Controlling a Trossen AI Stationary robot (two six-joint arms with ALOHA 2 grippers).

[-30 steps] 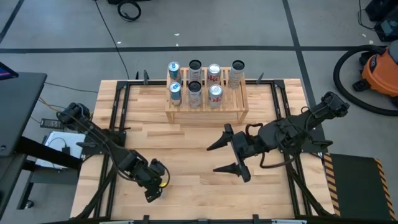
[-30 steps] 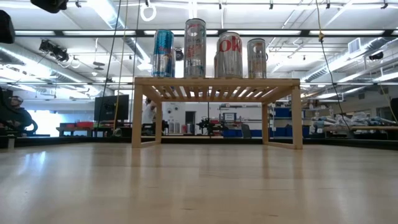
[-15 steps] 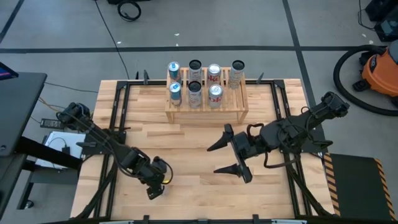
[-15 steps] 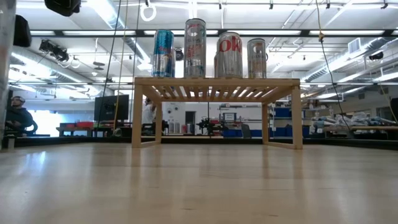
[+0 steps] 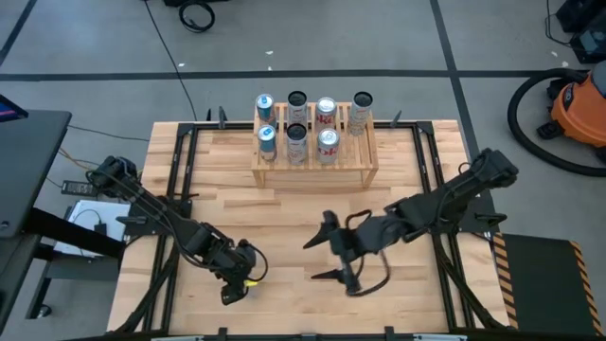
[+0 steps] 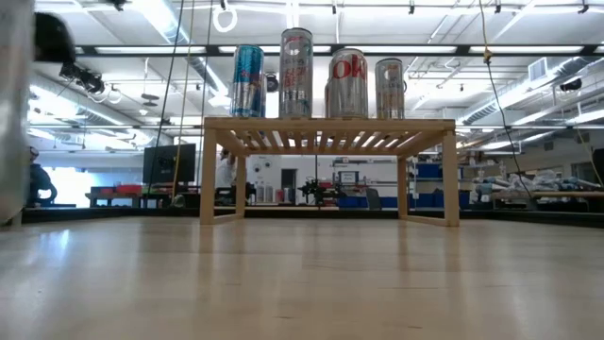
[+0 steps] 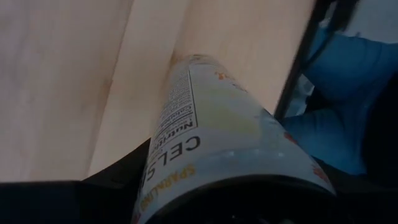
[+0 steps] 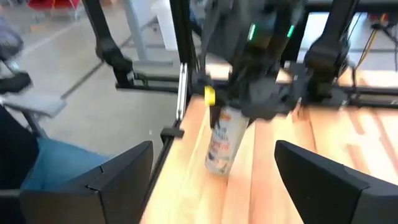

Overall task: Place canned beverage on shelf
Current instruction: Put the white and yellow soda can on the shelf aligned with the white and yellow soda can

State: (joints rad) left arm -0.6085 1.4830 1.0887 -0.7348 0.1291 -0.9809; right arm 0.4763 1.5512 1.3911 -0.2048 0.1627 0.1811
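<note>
Your left end effector (image 5: 237,275) is closed around the can (image 8: 222,147) near the front left of the worktop (image 5: 284,227), and the can hangs tilted. The shelf (image 5: 313,163) is far off at the back, holding seven cans (image 5: 296,128). Your right end effector (image 5: 327,258), open and empty, sits in between, facing the can.

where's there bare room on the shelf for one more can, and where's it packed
On the shelf, the front row's right end is bare, right of the red-and-white can and in front of the far-right can. The rest is packed with seven cans in two rows. The left gripper holds the can near the table's front-left; the right gripper stands open mid-table.
</note>
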